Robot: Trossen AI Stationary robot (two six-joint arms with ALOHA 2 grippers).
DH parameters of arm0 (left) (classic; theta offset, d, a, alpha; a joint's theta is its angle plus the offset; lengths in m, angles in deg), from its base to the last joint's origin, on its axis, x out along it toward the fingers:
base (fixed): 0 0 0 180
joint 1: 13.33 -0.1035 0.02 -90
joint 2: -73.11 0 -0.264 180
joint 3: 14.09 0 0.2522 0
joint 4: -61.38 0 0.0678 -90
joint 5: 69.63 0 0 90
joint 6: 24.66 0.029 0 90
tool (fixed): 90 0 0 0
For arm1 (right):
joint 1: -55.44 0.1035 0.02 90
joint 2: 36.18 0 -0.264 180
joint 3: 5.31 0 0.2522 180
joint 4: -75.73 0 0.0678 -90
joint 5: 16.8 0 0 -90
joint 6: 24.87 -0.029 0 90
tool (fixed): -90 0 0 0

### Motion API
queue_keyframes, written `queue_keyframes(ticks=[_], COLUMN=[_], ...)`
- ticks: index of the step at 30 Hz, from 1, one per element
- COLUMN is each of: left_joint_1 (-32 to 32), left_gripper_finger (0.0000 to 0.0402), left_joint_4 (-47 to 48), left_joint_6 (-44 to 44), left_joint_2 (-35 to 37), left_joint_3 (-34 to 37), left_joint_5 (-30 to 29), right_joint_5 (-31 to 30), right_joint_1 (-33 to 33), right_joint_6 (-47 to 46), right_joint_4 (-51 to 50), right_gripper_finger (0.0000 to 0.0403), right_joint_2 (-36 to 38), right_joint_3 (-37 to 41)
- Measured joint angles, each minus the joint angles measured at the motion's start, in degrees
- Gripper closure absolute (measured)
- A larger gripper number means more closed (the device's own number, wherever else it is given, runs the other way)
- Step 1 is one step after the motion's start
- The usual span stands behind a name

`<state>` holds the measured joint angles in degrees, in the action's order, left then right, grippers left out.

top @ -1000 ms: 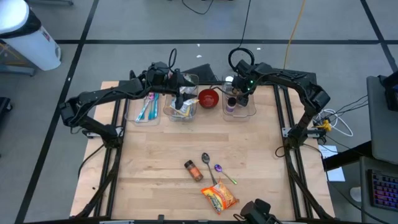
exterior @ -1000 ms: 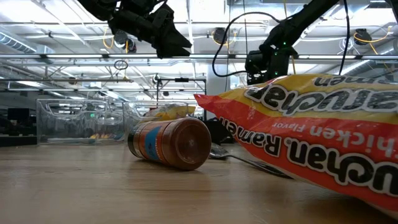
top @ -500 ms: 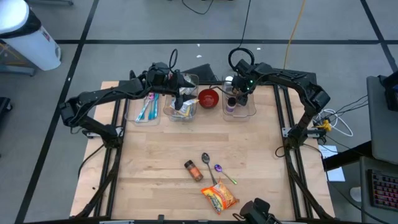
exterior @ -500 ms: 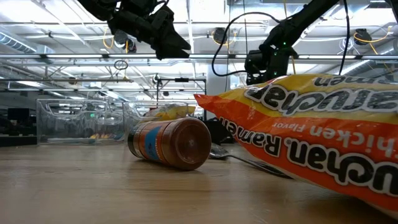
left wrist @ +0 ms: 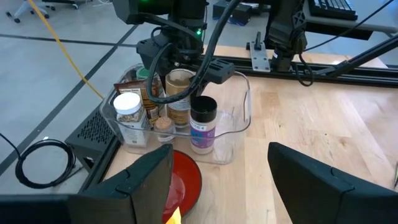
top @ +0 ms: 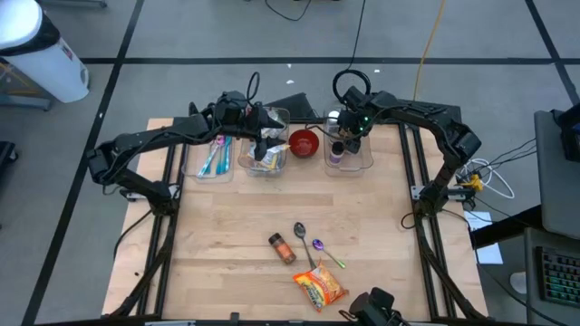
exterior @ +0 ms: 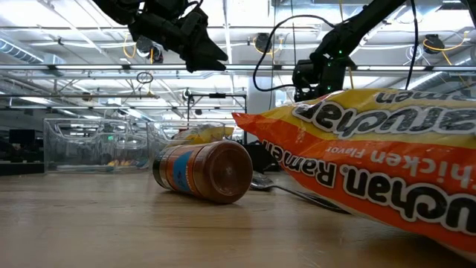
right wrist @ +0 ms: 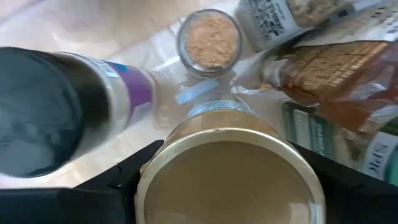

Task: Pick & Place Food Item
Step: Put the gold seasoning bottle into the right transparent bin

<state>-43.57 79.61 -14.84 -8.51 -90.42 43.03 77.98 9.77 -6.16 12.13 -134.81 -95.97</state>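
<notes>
Over far right clear bin, right gripper sits low, fingers either side of tan-lidded jar, gripping it. Jar upright inside bin, beside black-capped bottle with purple label. Left gripper hovers above middle bin, fingers spread, nothing between. Red bowl between bins. Near front edge: spice bottle on side, ramen packet, two spoons.
</notes>
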Motion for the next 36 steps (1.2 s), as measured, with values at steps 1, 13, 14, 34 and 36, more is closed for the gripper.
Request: queue_keyframes(ticks=[1, 13, 14, 34, 36], left_joint_1=[0.0, 0.0, 0.0, 0.0, 0.0], left_gripper_finger=[0.0131, 0.0131, 0.0131, 0.0131, 0.0131], left_joint_4=[0.0, -0.2, -0.2, -0.2, -0.2], left_joint_6=[0.0, 0.5, 0.5, 0.5, 0.5], left_joint_2=[0.0, 0.0, 0.0, 0.0, 0.0], left_joint_3=[0.0, 0.0, 0.0, 0.0, 0.0], left_joint_5=[0.0, 1.9, 1.9, 1.9, 1.9], right_joint_5=[-0.5, -0.1, -0.1, -0.7, -0.7], right_joint_1=[0.0, 0.0, 0.0, 0.0, 0.0], right_joint_6=[0.0, 0.4, 0.5, 1.4, 1.3], right_joint_4=[0.3, 2.9, 2.9, 3.3, 3.2], right_gripper_finger=[0.0131, 0.0131, 0.0131, 0.0018, 0.0014], right_joint_2=[0.0, 0.1, 0.1, -0.2, 0.1], right_joint_3=[0.3, 3.0, 3.1, 3.3, 3.3])
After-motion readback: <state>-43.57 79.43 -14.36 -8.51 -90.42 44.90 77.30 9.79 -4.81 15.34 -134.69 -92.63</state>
